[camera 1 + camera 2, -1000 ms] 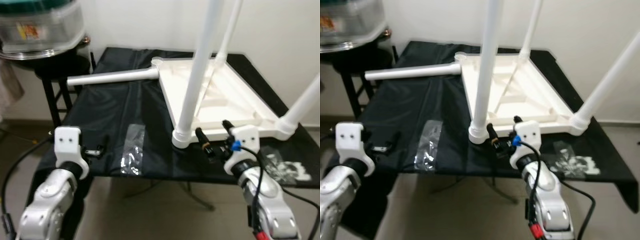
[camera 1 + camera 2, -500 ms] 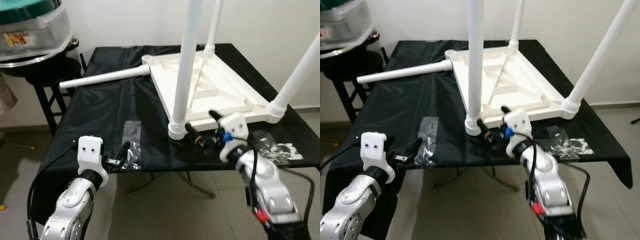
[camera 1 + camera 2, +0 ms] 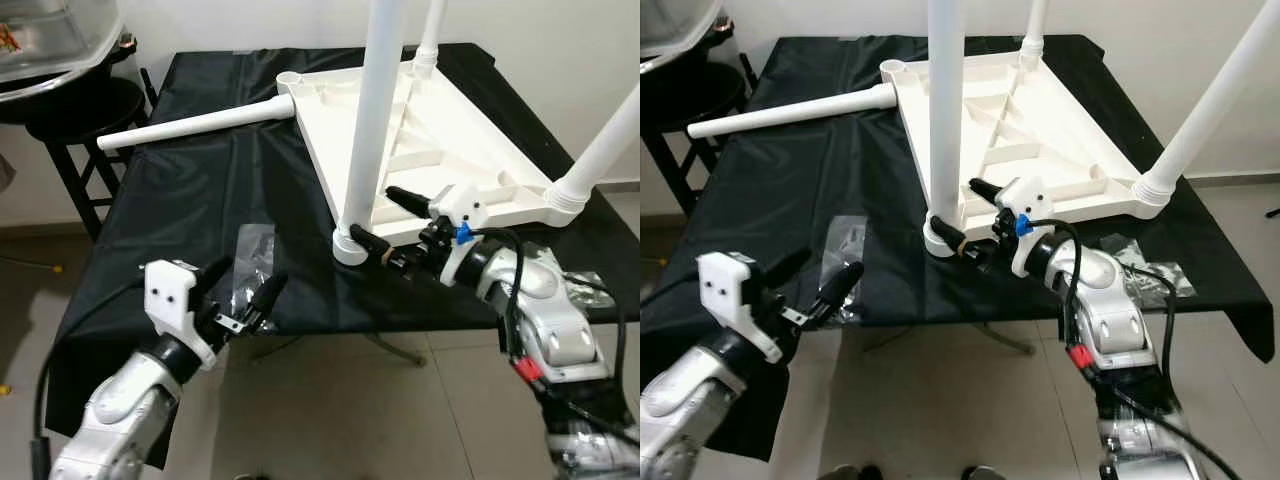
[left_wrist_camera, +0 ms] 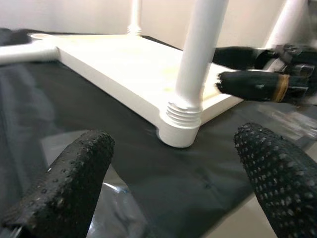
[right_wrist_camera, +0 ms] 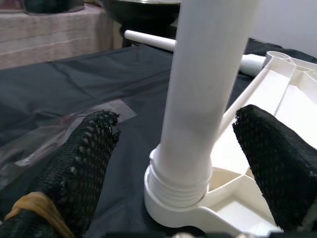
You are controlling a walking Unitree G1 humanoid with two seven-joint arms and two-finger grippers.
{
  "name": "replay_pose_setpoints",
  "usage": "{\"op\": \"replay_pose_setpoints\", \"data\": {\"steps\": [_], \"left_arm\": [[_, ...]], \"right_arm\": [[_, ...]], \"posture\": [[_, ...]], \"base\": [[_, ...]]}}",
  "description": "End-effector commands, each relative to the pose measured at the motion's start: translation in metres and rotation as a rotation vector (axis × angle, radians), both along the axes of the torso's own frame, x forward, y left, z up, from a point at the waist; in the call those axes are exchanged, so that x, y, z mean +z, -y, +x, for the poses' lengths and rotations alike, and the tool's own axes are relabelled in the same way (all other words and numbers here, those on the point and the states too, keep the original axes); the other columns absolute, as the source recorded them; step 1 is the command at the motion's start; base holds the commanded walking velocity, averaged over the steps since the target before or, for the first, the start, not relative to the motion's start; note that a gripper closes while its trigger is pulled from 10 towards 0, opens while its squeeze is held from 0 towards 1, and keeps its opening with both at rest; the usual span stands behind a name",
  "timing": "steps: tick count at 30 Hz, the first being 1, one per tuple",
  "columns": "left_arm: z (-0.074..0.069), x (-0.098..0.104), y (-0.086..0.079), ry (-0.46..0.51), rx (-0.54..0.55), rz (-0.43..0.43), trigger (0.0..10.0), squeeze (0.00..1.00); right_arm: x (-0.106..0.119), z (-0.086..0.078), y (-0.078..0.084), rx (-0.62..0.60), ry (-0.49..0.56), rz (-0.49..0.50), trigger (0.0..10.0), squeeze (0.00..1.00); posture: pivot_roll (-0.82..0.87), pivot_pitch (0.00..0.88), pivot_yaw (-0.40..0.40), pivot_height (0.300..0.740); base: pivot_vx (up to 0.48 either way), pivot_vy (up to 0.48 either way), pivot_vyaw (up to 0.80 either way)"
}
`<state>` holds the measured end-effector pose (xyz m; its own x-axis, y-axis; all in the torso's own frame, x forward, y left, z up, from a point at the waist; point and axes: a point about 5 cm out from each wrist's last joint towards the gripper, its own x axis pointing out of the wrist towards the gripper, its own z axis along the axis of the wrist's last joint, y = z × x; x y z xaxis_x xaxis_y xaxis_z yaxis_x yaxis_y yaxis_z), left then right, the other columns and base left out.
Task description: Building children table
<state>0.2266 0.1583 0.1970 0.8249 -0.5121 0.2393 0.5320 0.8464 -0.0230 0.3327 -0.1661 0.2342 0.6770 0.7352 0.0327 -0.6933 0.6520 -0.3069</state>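
Observation:
A white children's table top (image 3: pixel 450 150) lies upside down on a table under a black cloth (image 3: pixel 200 200). Three white legs stand screwed into its corners. The near leg (image 3: pixel 372 130) rises from its threaded base (image 5: pixel 181 186). A loose fourth leg (image 3: pixel 195 126) lies by the far left corner socket (image 3: pixel 288 79). My right gripper (image 3: pixel 371 211) is open, with the near leg's base between its spread fingers (image 5: pixel 84 163); I see no contact. My left gripper (image 3: pixel 245 285) is open at the cloth's front edge, over a clear plastic bag (image 3: pixel 250 262), and holds nothing.
A black stool (image 3: pixel 70 115) holding a clear container (image 3: pixel 45 40) stands at the far left. More clear plastic packaging (image 3: pixel 590 290) lies on the cloth's right front. Tiled floor (image 3: pixel 340 420) runs below the front edge.
The camera has come closer and higher. My left gripper has risen to the table's front edge by the plastic bag. My right gripper has reached in around the near leg's base.

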Motion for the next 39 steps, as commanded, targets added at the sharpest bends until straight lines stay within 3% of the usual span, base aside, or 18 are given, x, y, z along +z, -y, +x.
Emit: {"op": "replay_pose_setpoints", "data": {"steps": [1, 4, 6, 10, 16, 19, 26, 27, 28, 39], "left_arm": [[-0.006, 0.002, 0.0, -0.003, -0.068, 0.012, 10.0, 0.0], [-0.012, 0.008, 0.0, 0.01, -0.144, 0.034, 10.0, 0.0], [-0.019, 0.011, 0.0, 0.03, -0.198, 0.098, 10.0, 0.0], [-0.023, 0.013, 0.001, 0.045, -0.224, 0.135, 10.0, 0.0], [-0.026, 0.017, 0.002, 0.063, -0.227, 0.14, 10.0, 0.0], [-0.029, 0.026, 0.01, 0.094, -0.241, 0.127, 10.0, 0.0], [-0.03, 0.029, 0.012, 0.1, -0.245, 0.126, 10.0, 0.0], [-0.032, 0.031, 0.014, 0.107, -0.247, 0.123, 10.0, 0.0], [-0.033, 0.034, 0.014, 0.116, -0.248, 0.124, 10.0, 0.0], [-0.035, 0.041, 0.016, 0.134, -0.242, 0.125, 10.0, 0.0]], "right_arm": [[0.002, 0.005, 0.002, 0.012, 0.01, -0.018, 10.0, 0.0], [0.014, 0.013, 0.006, -0.001, 0.042, -0.027, 10.0, 0.0], [0.027, 0.02, 0.009, -0.001, 0.068, -0.03, 10.0, 0.0], [0.033, 0.022, 0.009, 0.016, 0.073, -0.029, 10.0, 0.0], [0.035, 0.023, 0.006, 0.08, 0.055, -0.032, 10.0, 0.0], [0.04, 0.03, -0.005, 0.176, 0.038, 0.01, 10.0, 0.0], [0.041, 0.033, -0.008, 0.188, 0.036, 0.022, 10.0, 0.0], [0.039, 0.035, -0.011, 0.2, 0.026, 0.015, 7.5, 0.0], [0.037, 0.038, -0.014, 0.213, 0.016, -0.005, 0.0, 0.0], [0.048, 0.042, -0.01, 0.21, 0.037, -0.055, 0.0, 0.0]], "posture": [[0.02, 0.269, -0.04, 0.74], [0.02, 0.278, -0.049, 0.74], [0.03, 0.286, -0.058, 0.74], [0.03, 0.29, -0.062, 0.74], [0.03, 0.295, -0.065, 0.74], [0.04, 0.303, -0.072, 0.74], [0.04, 0.305, -0.072, 0.74], [0.05, 0.308, -0.076, 0.74], [0.06, 0.312, -0.078, 0.74], [0.04, 0.318, -0.083, 0.74]], "base": [[0.0, 0.0, 0.0], [0.0, 0.0, 0.0], [0.0, 0.0, 0.0], [0.0, 0.0, 0.0], [0.0, 0.0, 0.0], [0.0, 0.0, 0.0], [0.0, 0.0, 0.0], [0.0, 0.0, 0.0], [0.0, 0.0, 0.0], [0.0, 0.0, 0.0]]}}
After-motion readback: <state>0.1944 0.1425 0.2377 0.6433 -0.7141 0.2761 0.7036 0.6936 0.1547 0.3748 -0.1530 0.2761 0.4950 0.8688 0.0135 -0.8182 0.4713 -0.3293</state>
